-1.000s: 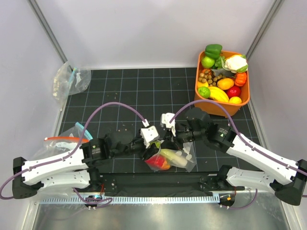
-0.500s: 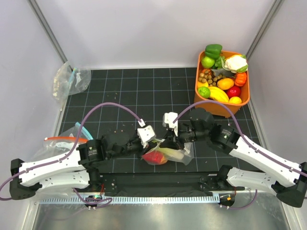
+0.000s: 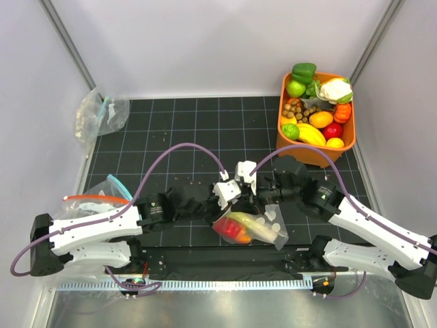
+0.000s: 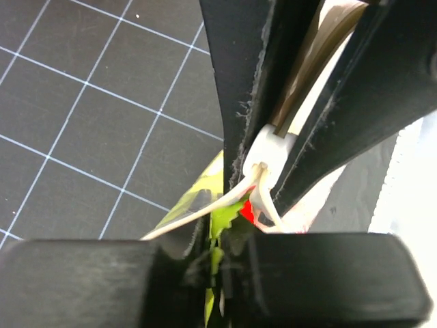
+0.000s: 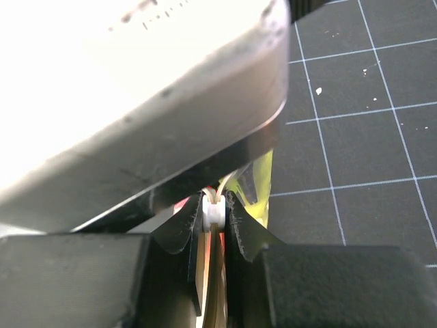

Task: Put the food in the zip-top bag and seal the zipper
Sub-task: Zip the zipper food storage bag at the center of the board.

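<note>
Where they meet near the surface's [image 3: 171, 137] front edge, your left gripper [image 3: 232, 203] and right gripper [image 3: 244, 201] each clamp their jaws on the zipper [image 5: 214, 212] of the zip-top bag [image 3: 268, 232] (celery [image 3: 247, 221], red pieces [image 3: 231, 231] inside).

One dotted bag [image 3: 268, 232], one celery stalk [image 3: 247, 221], one orange basket [image 3: 308, 155], one cauliflower [image 3: 334, 89], one green pepper [image 3: 304, 70]

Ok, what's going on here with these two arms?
Two robot arms are bagging toy food. The celery stalk and red toy vegetables are already inside the dotted zip-top bag. The left end effector and right end effector are both pinched shut on its zipper edge, close together. Whether the zipper is fully sealed can't be seen.
</note>
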Controlling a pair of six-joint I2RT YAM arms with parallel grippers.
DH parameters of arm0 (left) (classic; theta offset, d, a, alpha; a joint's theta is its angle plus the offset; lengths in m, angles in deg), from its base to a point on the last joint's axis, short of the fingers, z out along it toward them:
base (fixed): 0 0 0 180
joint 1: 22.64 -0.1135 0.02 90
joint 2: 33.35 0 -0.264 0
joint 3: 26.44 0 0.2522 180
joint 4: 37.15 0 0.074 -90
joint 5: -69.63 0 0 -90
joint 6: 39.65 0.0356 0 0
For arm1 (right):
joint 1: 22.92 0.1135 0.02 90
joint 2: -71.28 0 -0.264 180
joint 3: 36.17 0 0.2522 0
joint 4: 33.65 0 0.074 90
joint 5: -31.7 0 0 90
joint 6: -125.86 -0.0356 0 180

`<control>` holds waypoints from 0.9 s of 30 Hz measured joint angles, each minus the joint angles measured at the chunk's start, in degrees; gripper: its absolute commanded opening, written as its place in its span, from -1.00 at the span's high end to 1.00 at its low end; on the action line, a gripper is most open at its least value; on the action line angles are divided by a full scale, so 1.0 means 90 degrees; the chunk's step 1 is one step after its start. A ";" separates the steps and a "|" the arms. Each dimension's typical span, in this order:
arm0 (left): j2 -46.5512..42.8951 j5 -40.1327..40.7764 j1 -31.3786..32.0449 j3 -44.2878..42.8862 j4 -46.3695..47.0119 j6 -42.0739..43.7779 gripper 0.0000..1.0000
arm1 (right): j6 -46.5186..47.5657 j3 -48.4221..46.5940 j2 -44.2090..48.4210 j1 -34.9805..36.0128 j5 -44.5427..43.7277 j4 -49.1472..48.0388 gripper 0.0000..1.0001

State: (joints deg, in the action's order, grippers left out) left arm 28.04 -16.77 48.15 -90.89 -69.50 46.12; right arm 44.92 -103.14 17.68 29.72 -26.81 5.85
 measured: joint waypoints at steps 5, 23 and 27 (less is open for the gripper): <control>-0.0078 -0.0100 -0.0005 0.0005 -0.0046 -0.0005 0.77 | -0.0002 0.0041 -0.0007 0.0010 0.0061 -0.0121 0.69; -0.0243 -0.0743 -0.0066 0.0090 -0.0211 0.0022 1.00 | 0.0000 0.0248 -0.0090 0.0068 0.0588 -0.0573 0.73; -0.0236 -0.0760 -0.0075 0.0095 -0.0284 0.0029 0.84 | 0.0005 0.0245 -0.0158 0.0066 0.0641 -0.0534 0.98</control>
State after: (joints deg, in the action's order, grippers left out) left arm 25.92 -23.61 47.47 -90.04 -72.06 46.39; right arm 44.96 -100.93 16.26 30.31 -21.04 1.04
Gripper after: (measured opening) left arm 0.039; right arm 0.183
